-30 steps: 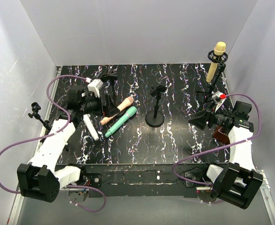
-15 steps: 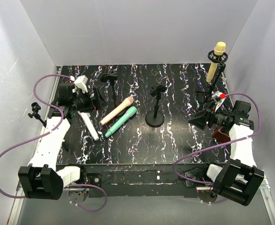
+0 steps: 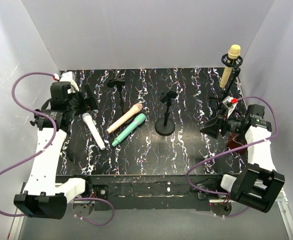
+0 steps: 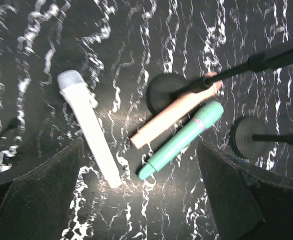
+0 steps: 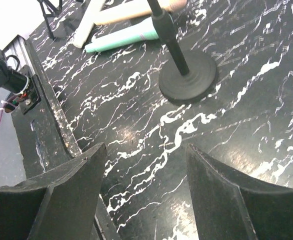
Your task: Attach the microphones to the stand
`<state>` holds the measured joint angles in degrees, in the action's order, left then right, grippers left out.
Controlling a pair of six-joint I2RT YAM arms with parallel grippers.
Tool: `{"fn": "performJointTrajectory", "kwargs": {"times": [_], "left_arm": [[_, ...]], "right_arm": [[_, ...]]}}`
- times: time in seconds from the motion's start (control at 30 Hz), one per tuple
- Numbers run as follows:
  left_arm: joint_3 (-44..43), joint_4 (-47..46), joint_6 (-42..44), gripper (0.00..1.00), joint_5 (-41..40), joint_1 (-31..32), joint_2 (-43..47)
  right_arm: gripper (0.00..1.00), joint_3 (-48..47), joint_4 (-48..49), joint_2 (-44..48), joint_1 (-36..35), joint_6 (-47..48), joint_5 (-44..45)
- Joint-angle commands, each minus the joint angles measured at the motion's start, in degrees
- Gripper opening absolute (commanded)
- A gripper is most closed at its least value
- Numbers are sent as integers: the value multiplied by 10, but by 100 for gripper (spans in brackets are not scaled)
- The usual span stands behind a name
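On the black marbled tabletop (image 3: pixel 186 145), the yellow-tan microphone (image 3: pixel 230 67) sits in a stand (image 3: pixel 236 74) at the far right corner. The white microphone (image 3: pixel 94 131), peach-pink microphone (image 3: pixel 124 118) and teal-green microphone (image 3: pixel 129 129) lie loose left of centre. The left gripper (image 3: pixel 86 96), spread wide, and the right gripper (image 3: pixel 212 127), partly spread, both hold nothing.

The black marbled table (image 3: pixel 186 150) carries a centre stand (image 3: pixel 165 128). Left of that stand lie the teal mic (image 3: pixel 129 129) and the peach mic (image 3: pixel 124 118) side by side, with the white mic (image 3: pixel 94 131) farther left. A second stand (image 3: pixel 226 92) is at far right.
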<state>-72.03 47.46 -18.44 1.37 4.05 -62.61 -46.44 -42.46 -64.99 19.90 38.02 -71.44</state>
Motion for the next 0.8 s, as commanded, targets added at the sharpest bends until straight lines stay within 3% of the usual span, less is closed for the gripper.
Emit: {"fn": "performJointTrajectory", "kwargs": {"times": [0.0,0.23,0.6,0.77], "left_arm": [[-61,43,21,98,-115,3,44],[-99,54,-5,98,-232,3,88],[-100,56,16,98,-413,3,161],[-68,61,24,98,-489,3,173]], "right_arm": [[72,-109,-172,-28,-31,133,31],[71,-192,-271,-49,-50,152,75],[71,-197,-236,-29,-80,83,120],[71,-201,-181,-10,-93,7,89]]}}
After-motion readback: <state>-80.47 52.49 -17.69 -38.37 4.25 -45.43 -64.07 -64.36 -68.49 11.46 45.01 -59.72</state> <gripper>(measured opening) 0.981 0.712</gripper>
